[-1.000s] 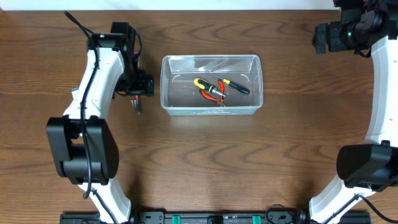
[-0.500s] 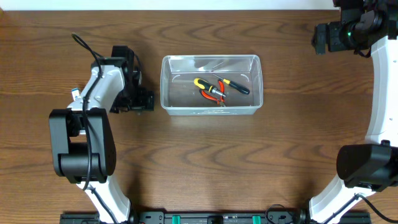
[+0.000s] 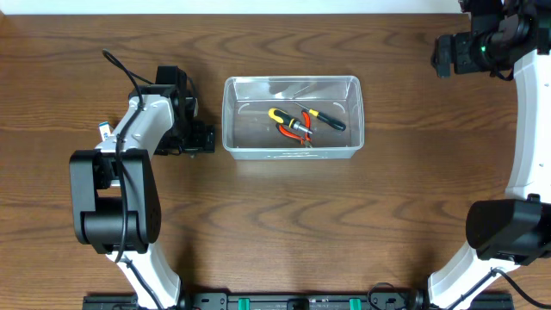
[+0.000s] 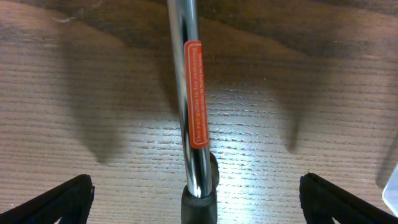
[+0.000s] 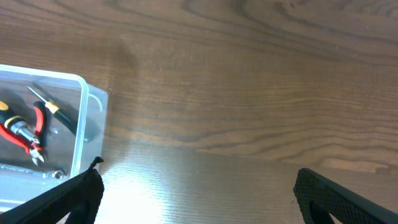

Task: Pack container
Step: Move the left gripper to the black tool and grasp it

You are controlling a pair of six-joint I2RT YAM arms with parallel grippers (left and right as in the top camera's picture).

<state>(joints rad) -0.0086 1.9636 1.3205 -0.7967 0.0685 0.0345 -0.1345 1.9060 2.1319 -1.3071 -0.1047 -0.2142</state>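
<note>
The shaft [image 4: 179, 93] is glossy metal, its label [image 4: 197, 93] perhaps paper, the table [image 4: 311, 124] matt wood, the container [image 3: 228, 116] clear plastic.

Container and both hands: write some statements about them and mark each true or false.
1. The container holds red-handled pliers and a yellow-and-black screwdriver. True.
2. The left hand is inside the container. False: it is over the table, left of the container.
3. The left hand is shut on the chrome shaft. False: its fingers are spread wide, and the shaft lies between them untouched.
4. The right hand is well away from the container, toward the table's far right. True.
</note>
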